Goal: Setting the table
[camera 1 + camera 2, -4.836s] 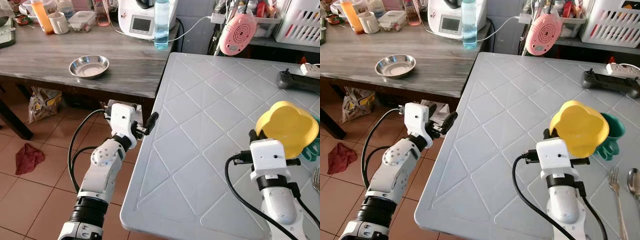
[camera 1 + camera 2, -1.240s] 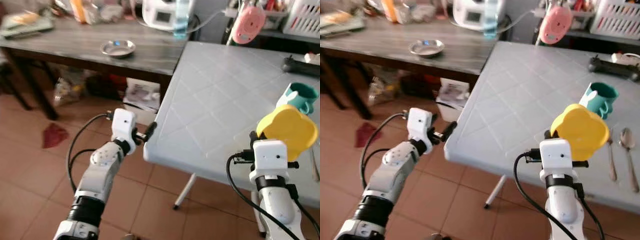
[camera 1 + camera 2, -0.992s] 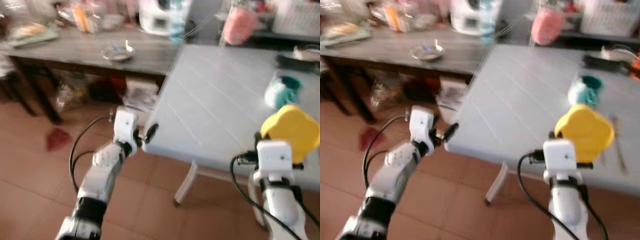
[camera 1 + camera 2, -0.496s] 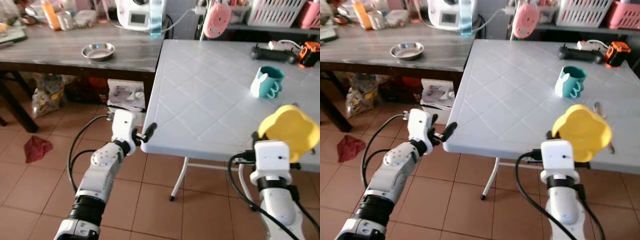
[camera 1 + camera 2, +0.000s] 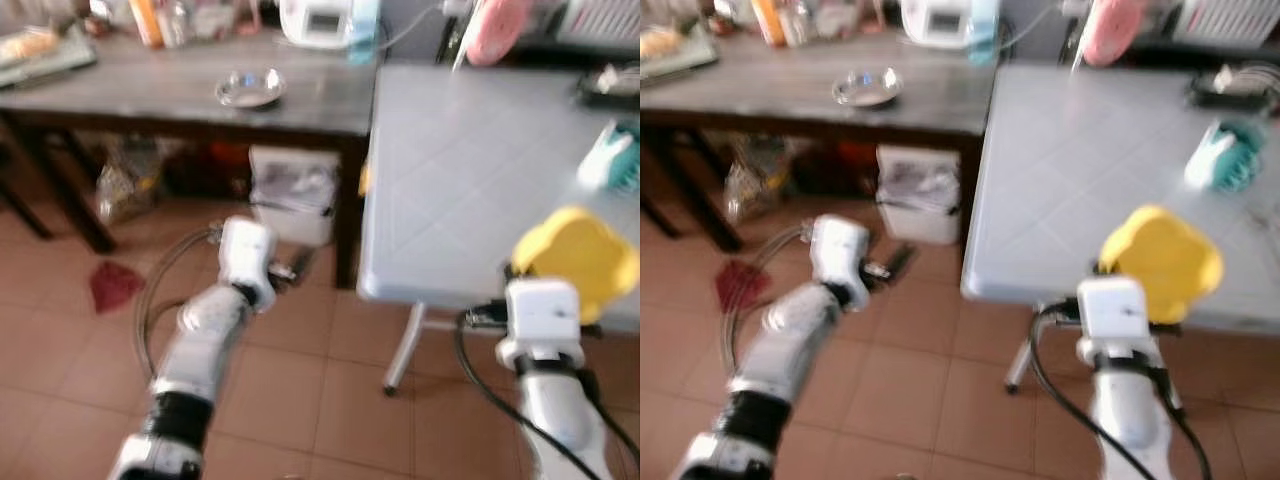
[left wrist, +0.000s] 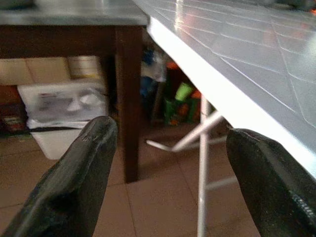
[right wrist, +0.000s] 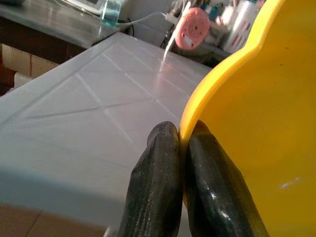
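A yellow scalloped bowl [image 5: 575, 262] is pinched by its rim in my right gripper [image 7: 181, 143], which is shut on it. The bowl hangs over the near edge of the white folding table [image 5: 470, 160]. A teal mug [image 5: 1220, 160] stands on the table's far right. My left gripper [image 6: 168, 173] is open and empty, held at about table height beside the table's near left corner, with its black fingers [image 6: 74, 182] spread wide. The head views are blurred.
A dark wooden table [image 5: 150, 95] at the left carries a steel bowl [image 5: 250, 88], bottles and a white appliance [image 5: 320, 18]. Under it sit a plastic box [image 5: 293, 190] and a bag [image 5: 125, 180]. A red cloth [image 5: 115, 283] lies on the floor.
The whole picture has shifted and blurred, so the camera has moved; the white table now lies further right. Both arms keep their poses, and the bowl stays held.
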